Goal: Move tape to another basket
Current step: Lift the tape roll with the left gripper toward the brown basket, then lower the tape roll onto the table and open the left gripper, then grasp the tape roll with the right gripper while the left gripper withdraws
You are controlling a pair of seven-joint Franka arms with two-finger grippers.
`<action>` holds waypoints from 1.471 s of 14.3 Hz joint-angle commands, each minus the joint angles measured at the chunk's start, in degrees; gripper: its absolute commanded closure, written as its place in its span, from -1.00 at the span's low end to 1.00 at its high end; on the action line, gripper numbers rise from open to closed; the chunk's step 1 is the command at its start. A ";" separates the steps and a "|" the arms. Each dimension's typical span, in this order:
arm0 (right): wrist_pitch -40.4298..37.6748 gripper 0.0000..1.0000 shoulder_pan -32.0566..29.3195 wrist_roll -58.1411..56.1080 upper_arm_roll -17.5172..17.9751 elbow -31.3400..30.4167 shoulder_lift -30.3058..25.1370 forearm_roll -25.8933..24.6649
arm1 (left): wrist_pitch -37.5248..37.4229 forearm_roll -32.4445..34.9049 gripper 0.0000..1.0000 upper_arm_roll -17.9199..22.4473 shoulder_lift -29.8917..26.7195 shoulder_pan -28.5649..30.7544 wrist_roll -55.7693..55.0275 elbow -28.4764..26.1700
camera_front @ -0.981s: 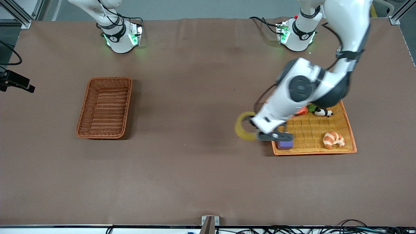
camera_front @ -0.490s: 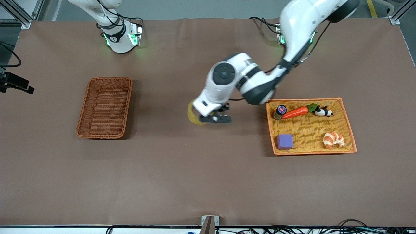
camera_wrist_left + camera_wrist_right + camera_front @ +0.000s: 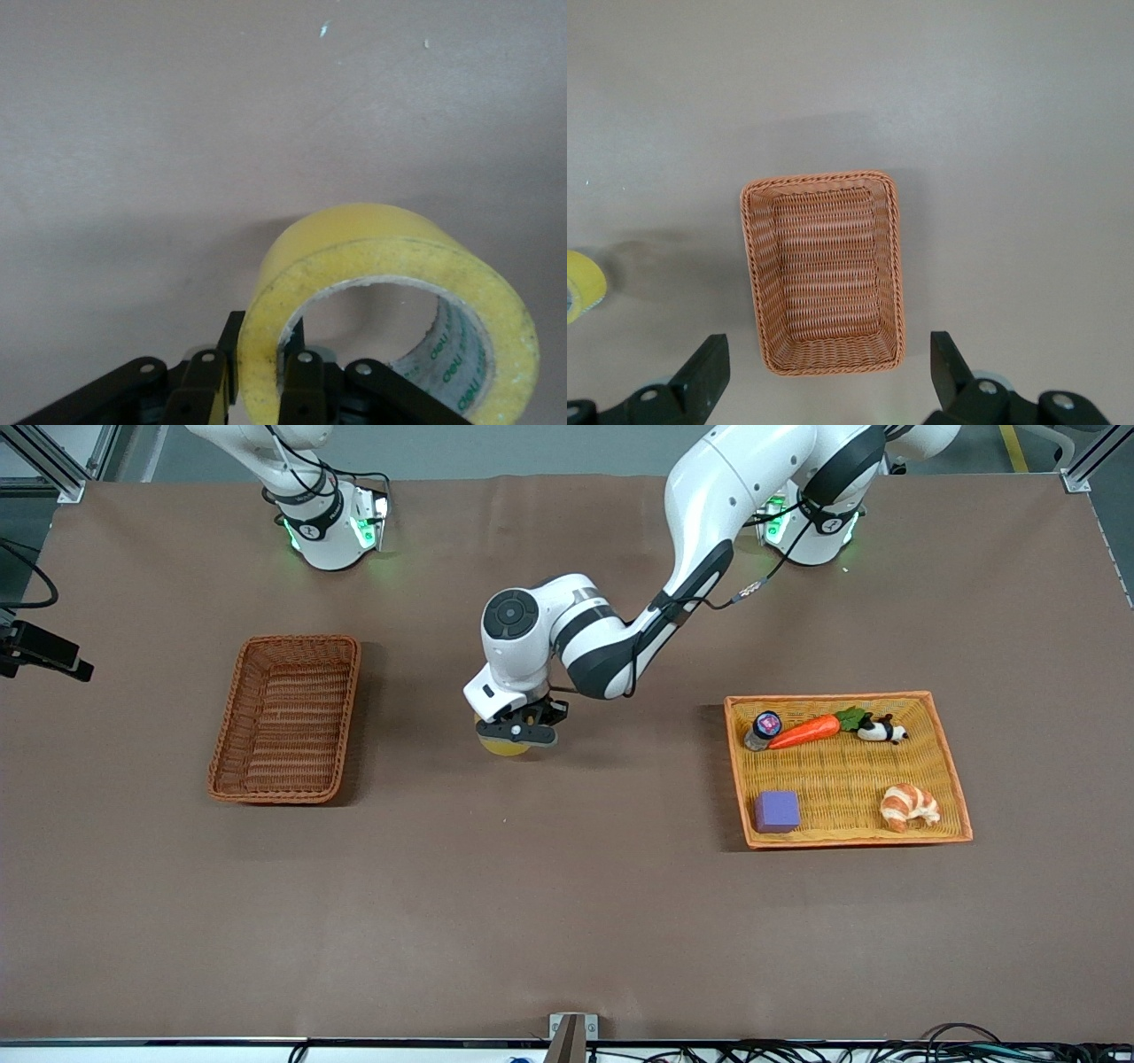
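My left gripper (image 3: 518,731) is shut on the tape (image 3: 501,744), a yellowish translucent roll, over the bare middle of the table. In the left wrist view the fingers (image 3: 299,372) pinch the wall of the tape (image 3: 390,266), one inside the hole and one outside. The roll hangs low, with its shadow close under it. The dark reddish-brown basket (image 3: 354,682) lies empty toward the right arm's end. My right gripper (image 3: 826,352) is open and empty, high over the basket (image 3: 749,257). The tape (image 3: 580,285) shows at the edge of that view.
An orange-yellow woven tray (image 3: 740,771) lies toward the left arm's end. It holds a carrot (image 3: 804,731), a small jar (image 3: 763,726), a panda toy (image 3: 880,731), a purple block (image 3: 777,811) and a croissant (image 3: 908,806).
My left gripper has carried the tape from the orange tray's edge across to the middle of the table, toward the brown basket. The right arm has not moved.
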 commanded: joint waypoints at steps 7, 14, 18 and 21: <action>1.04 -1.00 -0.15 0.42 0.63 -0.23 0.34 0.90 | 8.57 -1.95 0.74 0.27 8.09 -0.05 0.30 6.82; 2.01 -1.00 0.82 0.68 0.80 -0.32 0.86 0.90 | 4.04 -2.30 -0.54 0.10 3.37 2.94 0.57 5.42; 1.75 -1.00 6.94 1.21 0.98 -2.50 1.04 1.68 | -12.48 -1.78 -1.00 0.36 -7.08 6.87 0.65 4.89; 7.43 -1.00 14.67 6.81 1.15 -8.99 0.96 1.95 | -13.49 -1.95 -1.00 -0.34 -14.38 12.25 2.58 0.86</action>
